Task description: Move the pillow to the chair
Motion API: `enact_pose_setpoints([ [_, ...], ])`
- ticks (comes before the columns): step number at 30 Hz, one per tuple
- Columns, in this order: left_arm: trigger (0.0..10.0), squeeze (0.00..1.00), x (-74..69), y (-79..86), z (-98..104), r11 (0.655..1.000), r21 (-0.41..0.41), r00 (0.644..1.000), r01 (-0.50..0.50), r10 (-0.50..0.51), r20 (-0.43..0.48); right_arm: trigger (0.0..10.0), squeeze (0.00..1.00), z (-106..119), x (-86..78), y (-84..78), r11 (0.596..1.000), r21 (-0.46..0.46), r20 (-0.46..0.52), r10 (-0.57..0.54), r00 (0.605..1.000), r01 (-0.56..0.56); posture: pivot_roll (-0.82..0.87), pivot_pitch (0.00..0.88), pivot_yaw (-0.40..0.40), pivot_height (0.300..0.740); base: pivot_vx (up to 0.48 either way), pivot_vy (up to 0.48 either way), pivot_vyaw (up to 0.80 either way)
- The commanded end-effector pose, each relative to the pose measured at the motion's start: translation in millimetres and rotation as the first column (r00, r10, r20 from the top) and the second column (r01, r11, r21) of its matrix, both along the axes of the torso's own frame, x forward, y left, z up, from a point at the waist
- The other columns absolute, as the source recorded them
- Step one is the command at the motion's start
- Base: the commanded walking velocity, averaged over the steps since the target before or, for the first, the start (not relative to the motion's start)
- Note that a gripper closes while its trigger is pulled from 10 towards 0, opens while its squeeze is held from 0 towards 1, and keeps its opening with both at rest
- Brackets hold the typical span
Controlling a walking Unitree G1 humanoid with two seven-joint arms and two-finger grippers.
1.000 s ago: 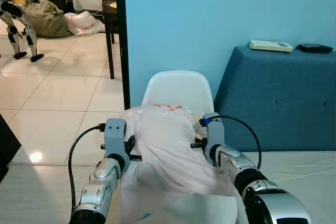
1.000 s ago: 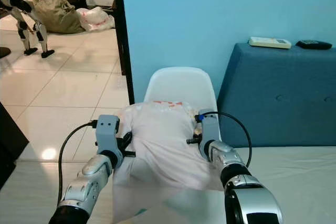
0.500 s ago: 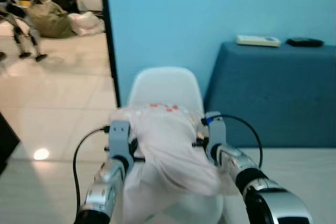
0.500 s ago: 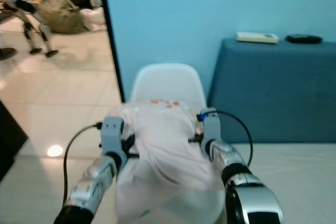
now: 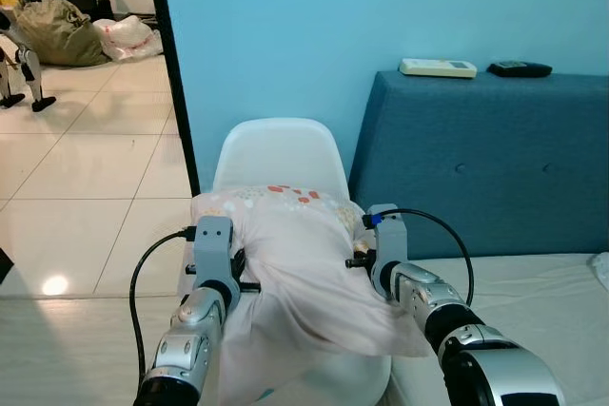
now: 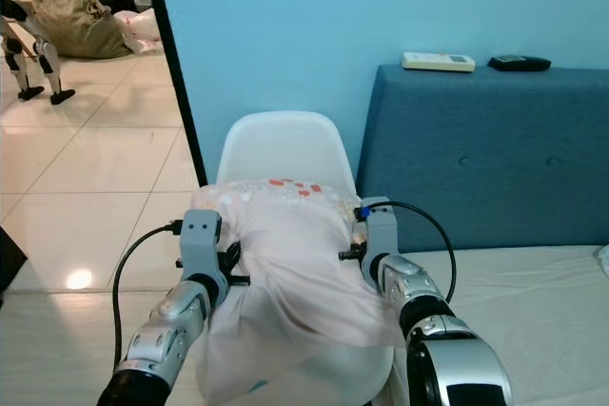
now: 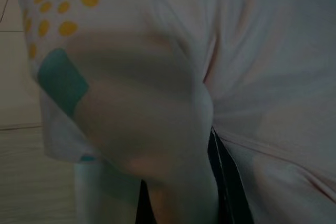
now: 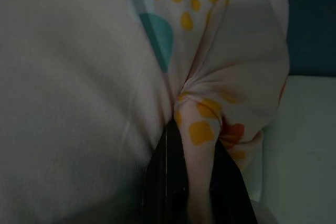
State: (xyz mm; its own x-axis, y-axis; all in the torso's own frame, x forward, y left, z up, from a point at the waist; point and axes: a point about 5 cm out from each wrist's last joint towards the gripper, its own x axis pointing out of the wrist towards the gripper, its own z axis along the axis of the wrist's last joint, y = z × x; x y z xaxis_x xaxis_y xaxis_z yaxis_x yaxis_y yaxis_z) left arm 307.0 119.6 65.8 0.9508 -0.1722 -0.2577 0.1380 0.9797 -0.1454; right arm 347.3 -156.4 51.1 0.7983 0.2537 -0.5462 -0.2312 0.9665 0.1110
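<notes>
- The pillow (image 5: 290, 263) is a pale pink one with orange, yellow and teal spots. It's held up between both arms right over the seat of the white chair (image 5: 276, 151).
- The far end of the pillow sits in front of the chair's backrest. I can't tell if the bottom is actually touching the seat.
- The left end effector (image 5: 243, 271) is pinched on the pillow's left side. In the left wrist view the fabric bunches around the black fingers (image 7: 226, 182), so it's clamped on the cloth.
- Same deal for the right end effector (image 5: 354, 256) on the pillow's right side. The right wrist view shows its fingers (image 8: 165, 177) squeezing a fold of the spotted cover.
- The chair stands against a light blue wall (image 5: 333, 26), with a black door frame edge (image 5: 171, 73) just to its left.
- Right of the chair is a dark blue upholstered headboard (image 5: 485, 159). A white remote (image 5: 437, 67) and a black object (image 5: 520, 68) lie on top of it.
- A white bed (image 5: 514, 301) surface sits at the lower right, just beside the chair.
- Through the doorway the floor (image 5: 86, 168) is glossy tile. Far back there are an olive bag (image 5: 52, 30), a white bag (image 5: 128, 37) and the legs of another robot (image 5: 19, 73).
</notes>
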Motion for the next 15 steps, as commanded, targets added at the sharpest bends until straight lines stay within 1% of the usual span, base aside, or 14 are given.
enact_pose_setpoints([
  [1,10.0,0.0,0.1,-1.8,-4.1,1.0,0.018,1.0,0.007,-0.007,-0.027,10.0,0.0,-3.7,-2.3,5.9,1.0,-0.004,-0.017,0.021,1.0,-0.021,0.12,0.0,-0.071,0.735,-0.409,0.0,0.0],
  [6,10.0,0.0,-0.1,-1.0,-2.7,1.0,-0.011,1.0,-0.01,0.01,-0.015,10.0,0.0,-4.6,-3.0,6.3,1.0,-0.003,-0.02,0.022,1.0,-0.023,0.11,0.0,-0.07,0.735,0.0,0.0,0.0],
  [15,10.0,0.0,-1.8,0.0,-2.3,1.0,-0.004,1.0,0.002,-0.002,-0.002,10.0,0.0,-6.1,-4.2,5.7,1.0,-0.004,-0.025,0.022,0.999,-0.022,0.11,0.0,-0.071,0.735,0.0,0.0,0.0],
])
